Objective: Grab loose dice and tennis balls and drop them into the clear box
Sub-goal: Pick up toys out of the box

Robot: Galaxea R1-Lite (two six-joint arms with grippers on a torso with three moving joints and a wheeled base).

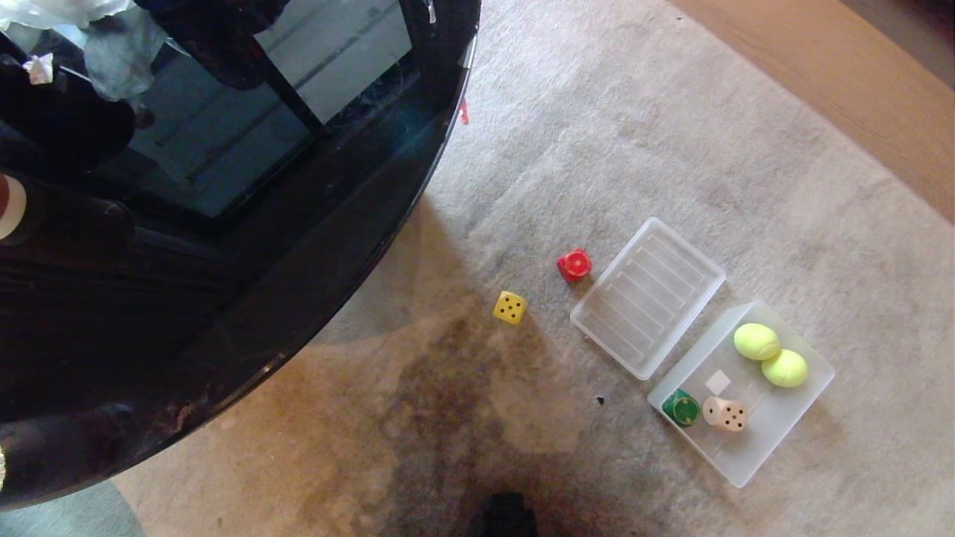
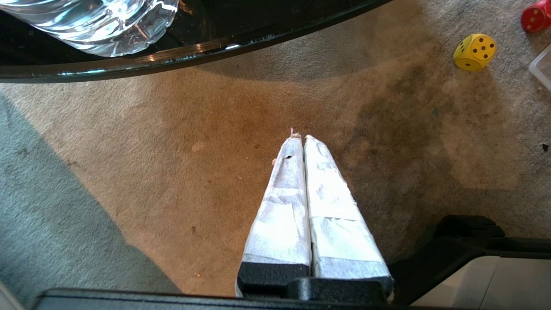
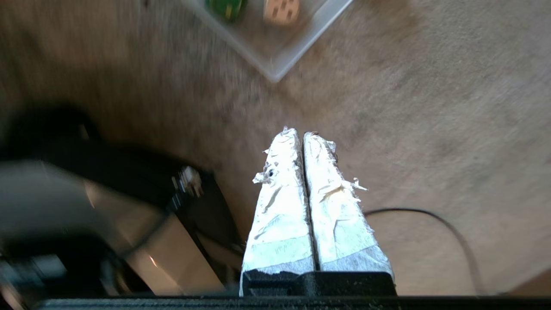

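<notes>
On the carpet [image 1: 567, 134] I have wide open floor, bounded on my left by the curved black rim of the glass table [image 1: 418, 171] and far right by bare wood flooring. My clear box [image 1: 809, 384] sits to my right, frosted and shallow, holding both tennis balls [image 1: 756, 341], the green die [image 1: 680, 408] and the beige die [image 1: 724, 413]; its ribbed lid [image 1: 647, 296] lies alongside. Loose remain the red die [image 1: 574, 265] and yellow die [image 1: 509, 307]. My right gripper [image 3: 301, 135] is pressed shut and empty, over bare carpet near the box corner. My left gripper [image 2: 301, 140] is likewise closed and empty, well apart from the yellow die.
</notes>
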